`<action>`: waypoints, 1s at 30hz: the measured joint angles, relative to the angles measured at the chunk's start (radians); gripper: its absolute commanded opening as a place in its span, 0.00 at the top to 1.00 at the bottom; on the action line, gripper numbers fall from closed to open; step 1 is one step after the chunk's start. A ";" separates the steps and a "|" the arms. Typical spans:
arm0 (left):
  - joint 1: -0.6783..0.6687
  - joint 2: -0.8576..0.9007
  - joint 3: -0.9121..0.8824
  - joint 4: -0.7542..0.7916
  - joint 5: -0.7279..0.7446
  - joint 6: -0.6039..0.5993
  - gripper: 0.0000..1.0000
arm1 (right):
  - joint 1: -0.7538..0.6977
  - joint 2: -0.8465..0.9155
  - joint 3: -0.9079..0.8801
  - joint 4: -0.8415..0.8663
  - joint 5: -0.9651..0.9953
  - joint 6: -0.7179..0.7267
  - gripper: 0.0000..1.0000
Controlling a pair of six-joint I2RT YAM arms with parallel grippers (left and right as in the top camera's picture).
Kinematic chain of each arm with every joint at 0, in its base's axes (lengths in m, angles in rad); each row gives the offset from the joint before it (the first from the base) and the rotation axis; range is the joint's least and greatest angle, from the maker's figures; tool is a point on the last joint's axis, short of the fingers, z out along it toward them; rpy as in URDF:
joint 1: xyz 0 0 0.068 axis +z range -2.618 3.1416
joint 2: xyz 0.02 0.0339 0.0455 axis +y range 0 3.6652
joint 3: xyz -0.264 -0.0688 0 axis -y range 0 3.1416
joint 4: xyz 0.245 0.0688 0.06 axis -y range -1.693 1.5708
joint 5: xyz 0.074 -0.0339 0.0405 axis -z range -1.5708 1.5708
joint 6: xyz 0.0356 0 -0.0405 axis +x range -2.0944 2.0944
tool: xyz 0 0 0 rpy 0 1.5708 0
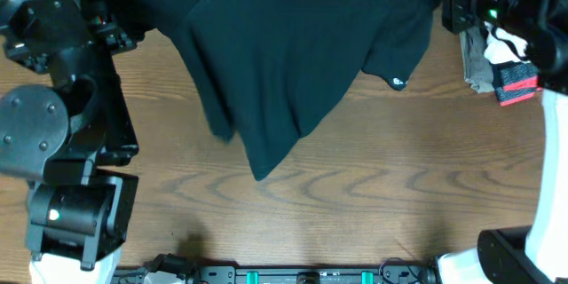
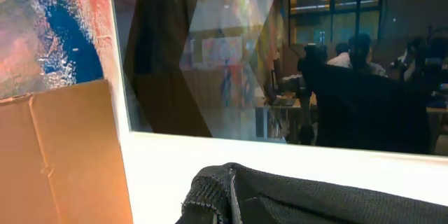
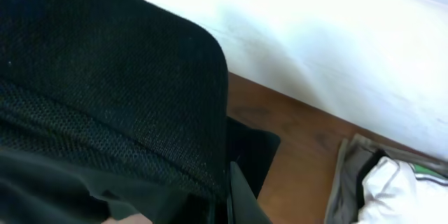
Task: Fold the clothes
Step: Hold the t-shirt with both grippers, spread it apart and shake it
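A black T-shirt point(image 1: 293, 53) is lifted along the table's far edge and hangs down to a point near the table's middle. My left gripper point(image 1: 124, 34) is at its left upper corner. In the left wrist view a hemmed edge of the black cloth point(image 2: 294, 196) covers the jaws, and the fingers are hidden. My right gripper point(image 1: 451, 4) is at its right upper corner. In the right wrist view the black cloth point(image 3: 105, 91) drapes over one dark finger point(image 3: 241, 199). Both grippers look shut on the shirt.
A pile of grey, white and red clothes point(image 1: 501, 62) lies at the table's right edge, also seen in the right wrist view point(image 3: 392, 182). The wooden table point(image 1: 355, 195) lies bare in front of the shirt. A white wall and a window lie beyond the far edge.
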 measured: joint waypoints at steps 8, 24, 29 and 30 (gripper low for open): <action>0.000 -0.138 -0.001 -0.079 0.020 -0.052 0.94 | 0.000 -0.171 0.021 -0.081 0.005 0.037 0.99; 0.000 -0.303 -0.001 -0.242 0.069 -0.101 0.94 | 0.000 -0.364 0.039 -0.131 0.007 0.053 0.99; 0.001 -0.201 -0.001 -0.253 0.056 -0.101 0.94 | 0.000 -0.236 0.040 -0.142 0.045 0.059 0.99; 0.001 -0.180 -0.001 -0.255 0.051 -0.101 0.94 | 0.000 -0.215 0.040 -0.144 0.049 0.059 0.99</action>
